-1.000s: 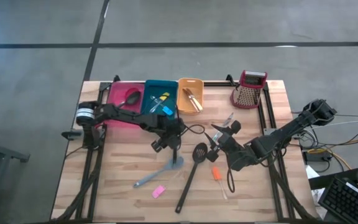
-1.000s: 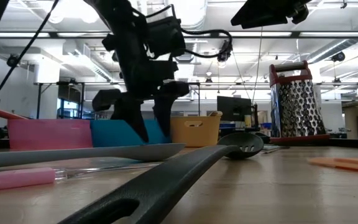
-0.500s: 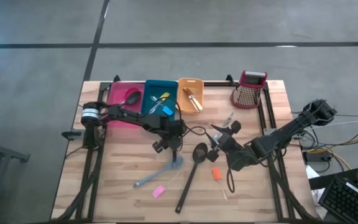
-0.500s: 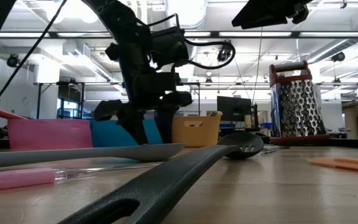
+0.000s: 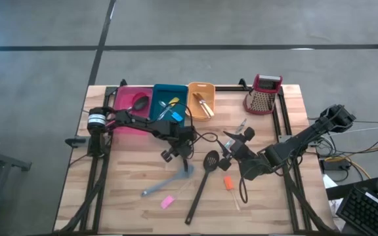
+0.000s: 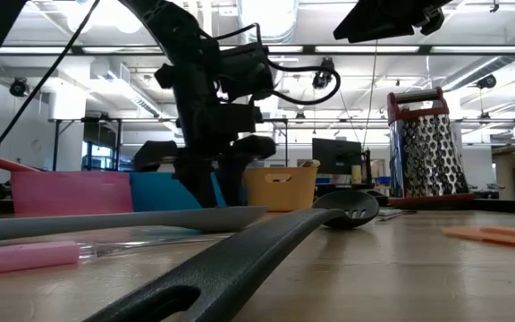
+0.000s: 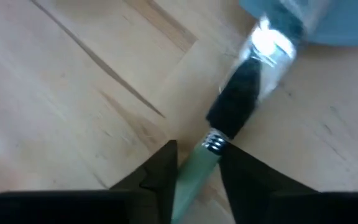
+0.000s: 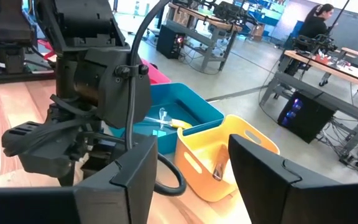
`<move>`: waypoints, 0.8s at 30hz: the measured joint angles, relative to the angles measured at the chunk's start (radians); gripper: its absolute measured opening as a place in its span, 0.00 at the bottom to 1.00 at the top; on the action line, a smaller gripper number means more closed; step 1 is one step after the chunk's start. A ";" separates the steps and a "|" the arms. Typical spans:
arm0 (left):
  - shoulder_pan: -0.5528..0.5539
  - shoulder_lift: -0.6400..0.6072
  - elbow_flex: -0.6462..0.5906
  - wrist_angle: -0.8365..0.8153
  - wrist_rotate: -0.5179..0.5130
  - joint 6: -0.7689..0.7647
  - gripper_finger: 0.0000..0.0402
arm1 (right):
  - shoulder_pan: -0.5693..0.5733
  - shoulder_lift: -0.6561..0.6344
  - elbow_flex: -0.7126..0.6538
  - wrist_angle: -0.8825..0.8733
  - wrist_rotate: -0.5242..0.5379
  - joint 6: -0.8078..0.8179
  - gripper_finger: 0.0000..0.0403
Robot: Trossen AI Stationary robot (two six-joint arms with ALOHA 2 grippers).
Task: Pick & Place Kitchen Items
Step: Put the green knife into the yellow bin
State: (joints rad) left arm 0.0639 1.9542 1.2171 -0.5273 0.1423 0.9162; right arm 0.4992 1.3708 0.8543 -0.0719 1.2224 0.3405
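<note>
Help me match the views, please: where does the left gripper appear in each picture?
High view: left gripper at table centre, over the grey spatula.
Low view: left of centre, fingers down at the spatula blade.
Left wrist view: its fingers straddle a thin handle.
Right wrist view: at the left.
Shared landmark: the teal bin.

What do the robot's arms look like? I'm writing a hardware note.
Two dark, jointed arms. The left arm has a silver band near its base and a black cable looping off its blocky black end effector. The right end effector has two broad, flat black fingers.
</note>
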 joint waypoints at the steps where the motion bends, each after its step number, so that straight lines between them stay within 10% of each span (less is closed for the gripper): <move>1: 0.000 0.000 0.000 -0.004 0.003 -0.003 0.25 | 0.000 0.000 0.000 0.000 0.000 0.000 0.48; 5: 0.000 0.001 0.000 -0.014 0.009 -0.020 0.11 | 0.000 0.000 0.000 -0.001 0.000 0.000 0.50; 24: -0.007 -0.271 -0.002 -0.026 -0.025 -0.236 0.11 | 0.000 0.000 0.000 -0.008 0.000 0.000 0.41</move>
State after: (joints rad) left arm 0.0570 1.6835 1.2156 -0.5530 0.1169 0.6805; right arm 0.4995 1.3708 0.8543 -0.0799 1.2228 0.3401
